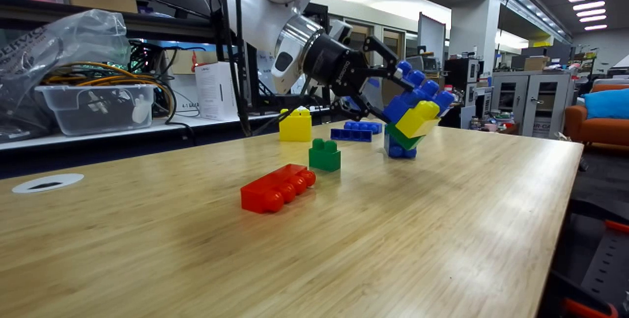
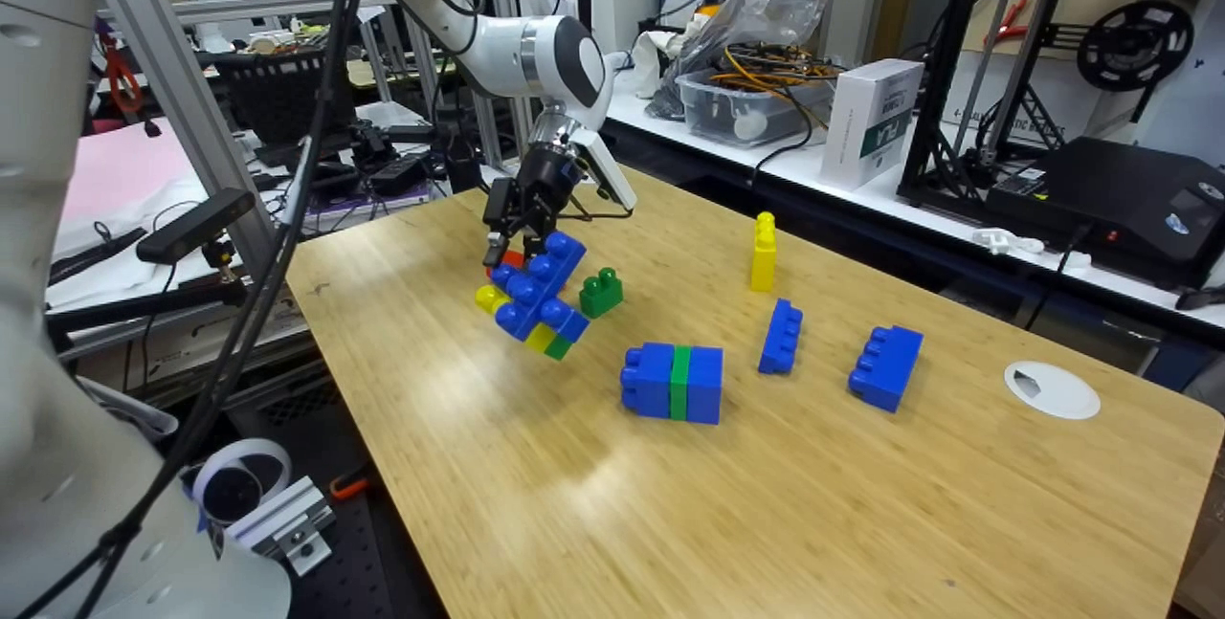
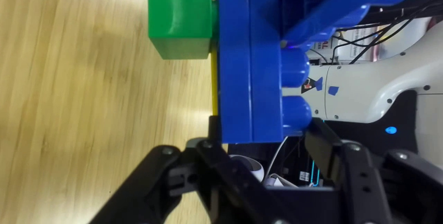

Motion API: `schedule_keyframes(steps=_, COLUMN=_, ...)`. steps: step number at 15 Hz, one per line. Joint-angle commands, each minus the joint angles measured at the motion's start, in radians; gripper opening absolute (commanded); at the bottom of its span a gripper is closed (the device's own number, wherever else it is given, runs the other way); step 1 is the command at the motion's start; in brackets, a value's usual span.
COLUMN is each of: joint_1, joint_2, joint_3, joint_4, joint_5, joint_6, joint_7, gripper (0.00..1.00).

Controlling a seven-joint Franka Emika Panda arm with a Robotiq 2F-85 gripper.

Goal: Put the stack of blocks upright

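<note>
With twelve o'clock at the top of each view, the tabletop [image 2: 861, 504] runs past the six o'clock edge of both exterior views. The arm [image 1: 265, 23] is cut off at twelve in an exterior view. Its tool [image 3: 266, 130] pinches one end of the stack of blocks [image 2: 536, 289], which hangs tilted above the tabletop. The stack's far end runs out of the wrist view at twelve. A joined blue-green-blue block [image 2: 675, 385] lies apart from it toward four o'clock in an exterior view; the stack hides much of this block [image 1: 400, 152] in an exterior view, so no gap can be seen there. The red brick [image 1: 265, 192] shows whole in an exterior view, but only as a patch [image 2: 512, 258] beyond the tool in an exterior view. One blue brick [image 1: 351, 134] partly covers another blue brick [image 1: 366, 125] toward two o'clock. The yellow brick [image 1: 295, 130] has a pale spot on top, hard to make out. The green brick [image 1: 324, 158] has the red one at eight o'clock.
</note>
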Motion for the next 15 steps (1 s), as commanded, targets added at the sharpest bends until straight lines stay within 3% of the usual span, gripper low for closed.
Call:
schedule_keyframes(steps=1, joint_1=0.003, joint_2=0.078, joint_3=0.012, joint_4=0.088, joint_5=-0.035, joint_6=-0.105, joint_7=-0.054, gripper=0.38)
schedule_keyframes(steps=5, joint_1=0.006, joint_2=0.124, joint_3=0.019, joint_4=0.131, joint_5=-0.05, joint_6=-0.136, joint_7=-0.089, gripper=0.38)
schedule_keyframes(steps=15, joint_1=0.001, joint_2=0.164, joint_3=0.043, joint_4=0.152, joint_5=-0.046, joint_6=-0.074, joint_7=-0.202, gripper=0.38)
